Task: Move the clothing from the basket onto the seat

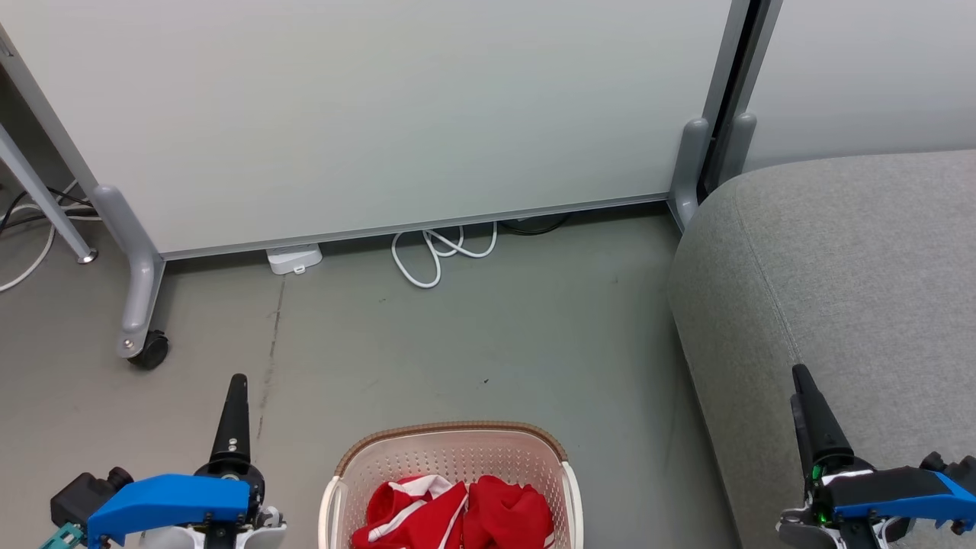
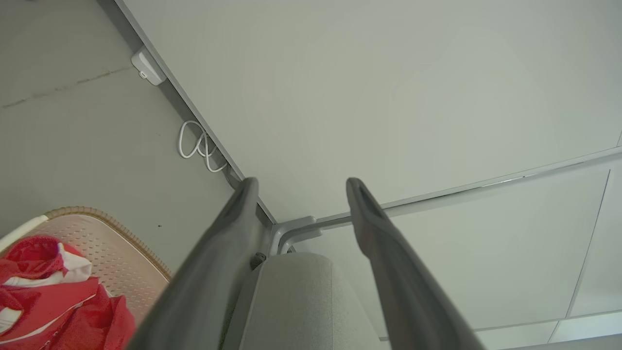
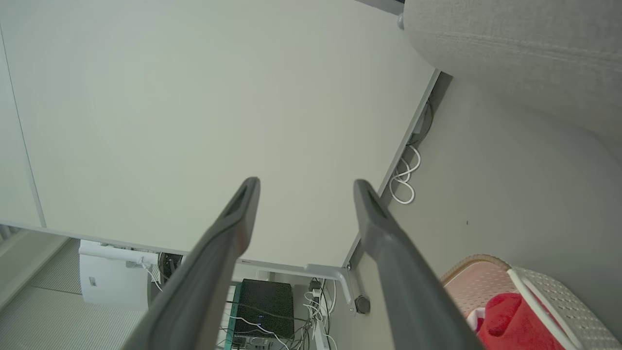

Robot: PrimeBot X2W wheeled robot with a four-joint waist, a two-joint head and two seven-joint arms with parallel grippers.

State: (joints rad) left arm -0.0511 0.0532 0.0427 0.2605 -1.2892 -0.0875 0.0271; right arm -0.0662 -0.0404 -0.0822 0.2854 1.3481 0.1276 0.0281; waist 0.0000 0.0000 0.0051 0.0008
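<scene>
The clothing [image 1: 457,515] lies heaped inside the laundry basket [image 1: 450,431], which stands on the floor [image 1: 488,335] at the bottom centre of the head view, between the two arms. It is a red garment with white stripes on the left, bunched against a plain red one on the right. The grey upholstered seat [image 1: 854,267] sits to the robot's right, near the basket but apart from it across a strip of floor. The left gripper [image 2: 301,182] hangs with its two dark fingers spread wide and nothing between them. The right gripper [image 3: 306,182] is likewise spread and empty, poised over the seat's left edge. The fabric looks light, limp and crumpled, so it will probably sag and trail once lifted, and one garment may drag the other with it. The best hold seems to be a raised fold at the top of the heap, pinched deep enough to gather several layers and kept clear of the basket's perforated wall and woven-look rim.
</scene>
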